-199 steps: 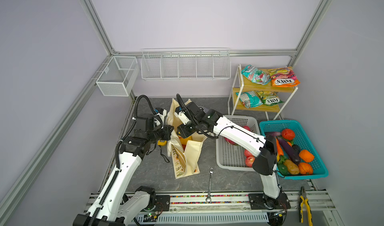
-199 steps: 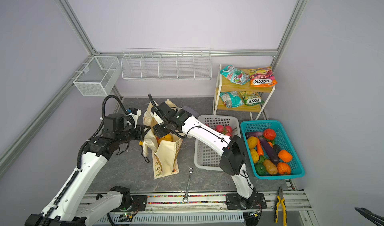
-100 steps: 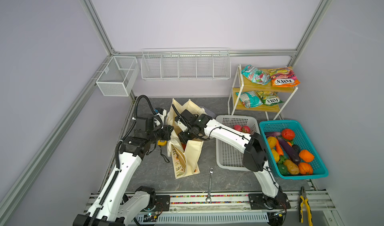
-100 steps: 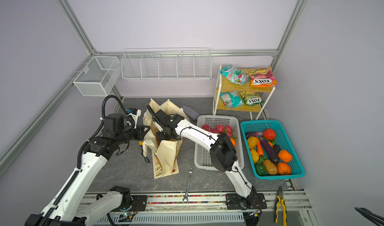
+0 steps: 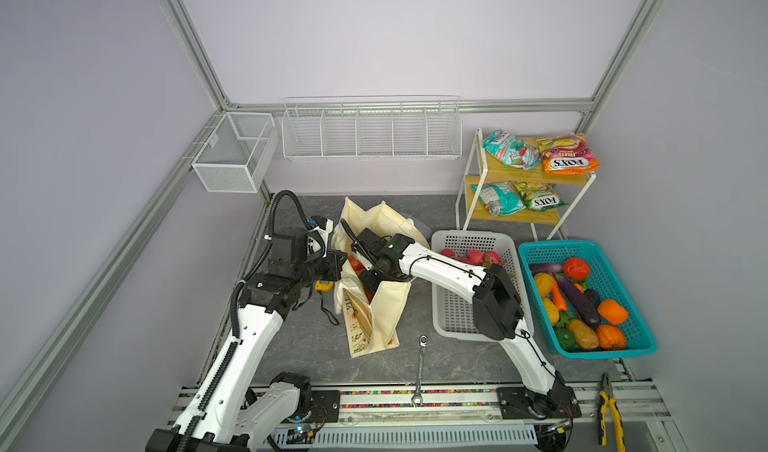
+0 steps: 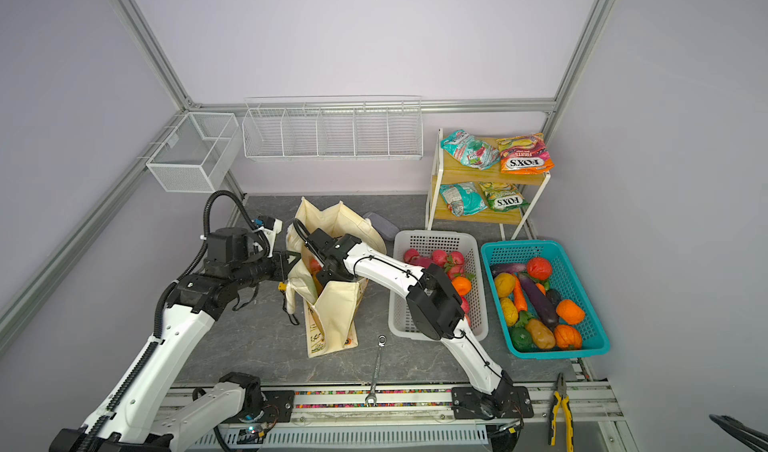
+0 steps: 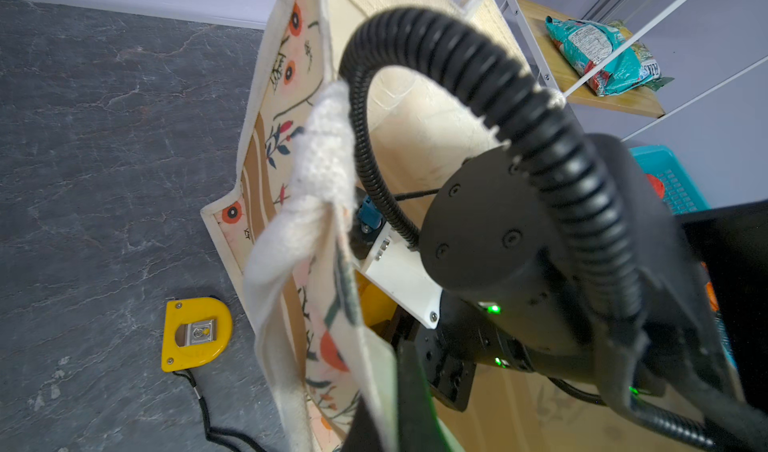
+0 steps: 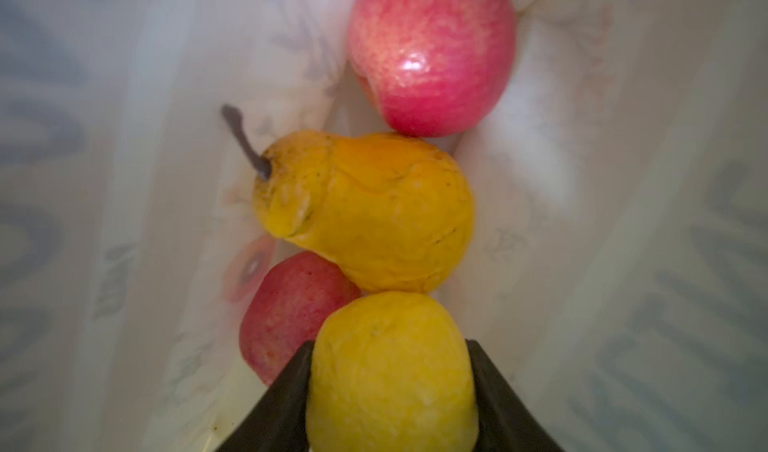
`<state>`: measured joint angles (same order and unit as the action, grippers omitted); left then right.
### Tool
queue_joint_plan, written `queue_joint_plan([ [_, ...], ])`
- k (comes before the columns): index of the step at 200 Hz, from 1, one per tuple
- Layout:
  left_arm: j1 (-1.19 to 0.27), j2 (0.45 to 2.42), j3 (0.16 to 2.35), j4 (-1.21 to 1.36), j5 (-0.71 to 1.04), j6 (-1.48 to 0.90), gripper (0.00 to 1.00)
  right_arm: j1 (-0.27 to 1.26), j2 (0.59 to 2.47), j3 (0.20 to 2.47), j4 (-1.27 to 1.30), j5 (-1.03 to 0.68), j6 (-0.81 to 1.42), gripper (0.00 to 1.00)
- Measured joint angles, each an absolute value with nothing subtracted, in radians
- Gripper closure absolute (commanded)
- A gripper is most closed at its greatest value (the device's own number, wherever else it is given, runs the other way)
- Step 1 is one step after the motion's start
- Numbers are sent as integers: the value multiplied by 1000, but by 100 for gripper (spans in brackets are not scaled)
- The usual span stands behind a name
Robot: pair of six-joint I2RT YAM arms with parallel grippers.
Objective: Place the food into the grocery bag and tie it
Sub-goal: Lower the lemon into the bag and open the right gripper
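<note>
The cream grocery bag (image 5: 384, 304) (image 6: 332, 311) stands open on the dark table in both top views. My left gripper (image 5: 341, 263) (image 7: 384, 408) is shut on the bag's printed rim, beside its white rope handle (image 7: 324, 159). My right gripper (image 8: 388, 346) reaches down inside the bag, its tips hidden in both top views. It is opening around a yellow fruit (image 8: 390, 383). Below it in the bag lie a yellow pear (image 8: 374, 213) and two red apples (image 8: 432, 51) (image 8: 286, 313).
A grey basket (image 5: 457, 317) with red fruit stands right of the bag, then a teal basket (image 5: 623, 346) full of vegetables. Snack packets (image 5: 536, 155) lie on a shelf at the back right. A wrench (image 5: 420, 367) and a yellow tape measure (image 7: 195, 333) lie on the table.
My right gripper has gone from the bag's mouth down into the bag with the yellow fruit, and its elbow has swung left over the grey basket. The left arm has not moved.
</note>
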<state>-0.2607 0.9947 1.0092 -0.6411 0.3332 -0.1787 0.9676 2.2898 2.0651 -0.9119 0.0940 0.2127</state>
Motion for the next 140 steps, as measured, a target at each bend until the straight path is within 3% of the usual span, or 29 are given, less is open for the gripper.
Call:
queue_joint_plan([
  [75, -261, 991, 1008, -641, 329, -179, 100, 941, 2292, 2072, -1017, 299, 266, 32],
  [140, -261, 991, 1008, -641, 329, -179, 100, 941, 2291, 2093, -1048, 287, 291, 5],
])
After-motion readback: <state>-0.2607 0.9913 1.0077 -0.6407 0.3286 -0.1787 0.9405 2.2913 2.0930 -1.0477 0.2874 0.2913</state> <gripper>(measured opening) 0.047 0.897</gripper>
